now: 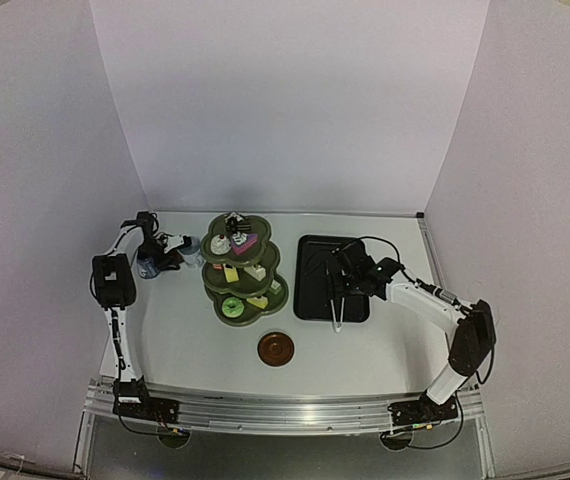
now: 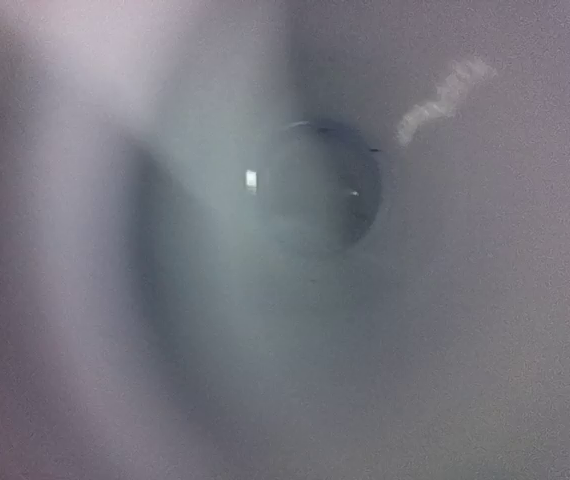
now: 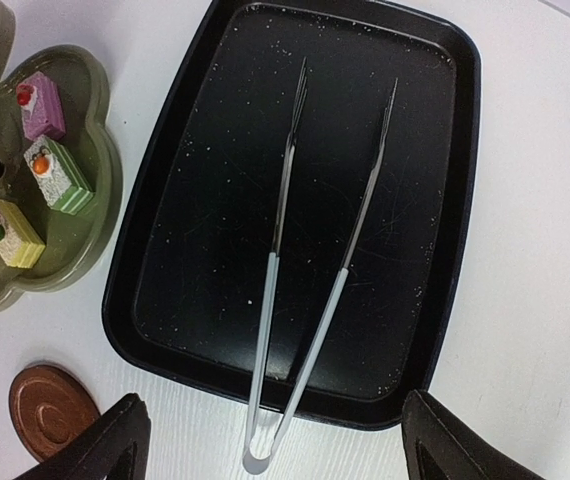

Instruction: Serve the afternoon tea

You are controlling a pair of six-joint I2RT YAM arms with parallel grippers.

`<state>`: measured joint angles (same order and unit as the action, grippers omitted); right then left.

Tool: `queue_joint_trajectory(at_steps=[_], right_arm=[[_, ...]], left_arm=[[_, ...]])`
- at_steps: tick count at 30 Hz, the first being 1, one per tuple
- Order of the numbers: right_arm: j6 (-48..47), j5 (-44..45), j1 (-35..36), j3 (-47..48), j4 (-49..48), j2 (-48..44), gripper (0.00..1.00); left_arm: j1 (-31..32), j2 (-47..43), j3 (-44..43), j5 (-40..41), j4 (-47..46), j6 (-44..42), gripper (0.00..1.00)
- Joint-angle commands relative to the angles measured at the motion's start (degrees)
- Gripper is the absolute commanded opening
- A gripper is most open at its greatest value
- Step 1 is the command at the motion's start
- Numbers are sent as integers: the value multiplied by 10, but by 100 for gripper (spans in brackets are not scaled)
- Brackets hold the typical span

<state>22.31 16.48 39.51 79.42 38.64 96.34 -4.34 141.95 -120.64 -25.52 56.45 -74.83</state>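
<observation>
**Item 1, far left.** Left claw (image 1: 173,245), reaching rightward over the back-left of the surface (image 1: 185,330). We cannot tell how its jaws stand. Its own camera gives only blur, and overhead it is too small to read.

**Item 2.** Small blue-grey pot (image 2: 310,200). We read the rounded blue-grey body filling the left wrist view as this pot, dead ahead of the claw and very close, perhaps touching. It is round, so we record no long axis to line up with. We judge the coming move turns on this: the pot lies straight in front of the left claw, and the left arm is much the nearer. The right arm is well apart, beyond the stand.

**Item 3.** Olive-green three-tier stand (image 1: 243,270), just right of the left claw. Its tiers carry small cakes (image 3: 57,175), with pink, green and yellow among them. We note it as the obstacle, since any carry to the right meets its scalloped edges.

**Item 4.** One brown coaster (image 1: 276,348), alone in front of the stand. We see no second.

**Item 5.** Black tray (image 1: 310,300), right of the stand, holding thin metal tongs (image 3: 295,250). Their long axis runs along the tray, and the joined end overhangs the near rim.

**Item 6.** Right claw (image 3: 273,405), above the tray, fingers spread wide, gripping nothing.
</observation>
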Motion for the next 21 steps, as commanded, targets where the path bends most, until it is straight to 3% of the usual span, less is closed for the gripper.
queue_joint_trajectory(at_steps=[1, 21], right_arm=[[0, 8, -3, 17, 7, -29, 84], [3, 22, -3, 0, 8, -69, 84]], left_arm=[[-2, -32, 64, -8, 64, -15, 60], [-7, -127, 214, -17, 64, -63, 64]])
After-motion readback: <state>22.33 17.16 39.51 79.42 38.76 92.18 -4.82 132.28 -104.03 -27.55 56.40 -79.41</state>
